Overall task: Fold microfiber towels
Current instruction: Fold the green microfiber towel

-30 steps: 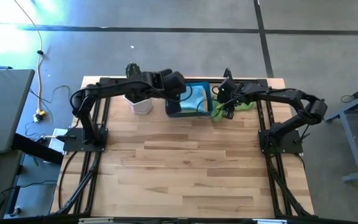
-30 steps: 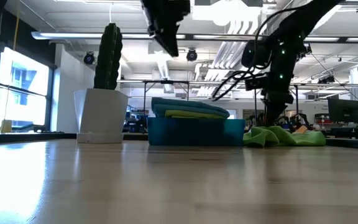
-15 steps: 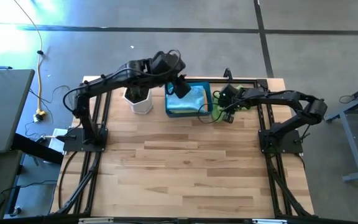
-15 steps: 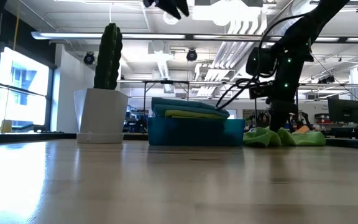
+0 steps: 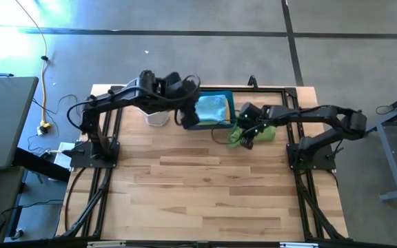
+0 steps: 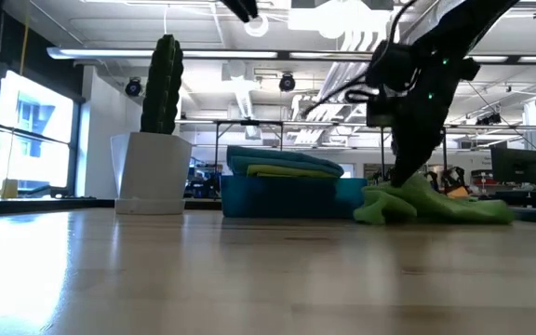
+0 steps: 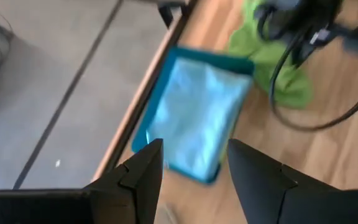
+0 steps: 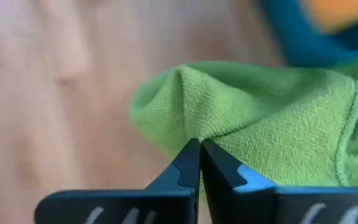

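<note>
The right gripper was pinched shut on a fold of the green towel, which lay on the table at the bin's 3 o'clock. The towel looked soft, light and floppy; probably best taken by an edge or corner. The left gripper hung with its fingers apart above the bin.

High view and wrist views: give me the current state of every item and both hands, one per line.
Lime green microfiber towel: crumpled on the table beside the bin, pinched by the right hand.
Right hand: shut on the green towel's fold.
Left hand: open, empty, raised above the bin.
Blue plastic bin: upright, holding stacked towels.
Light blue towel: folded flat, topmost in the bin.
</note>
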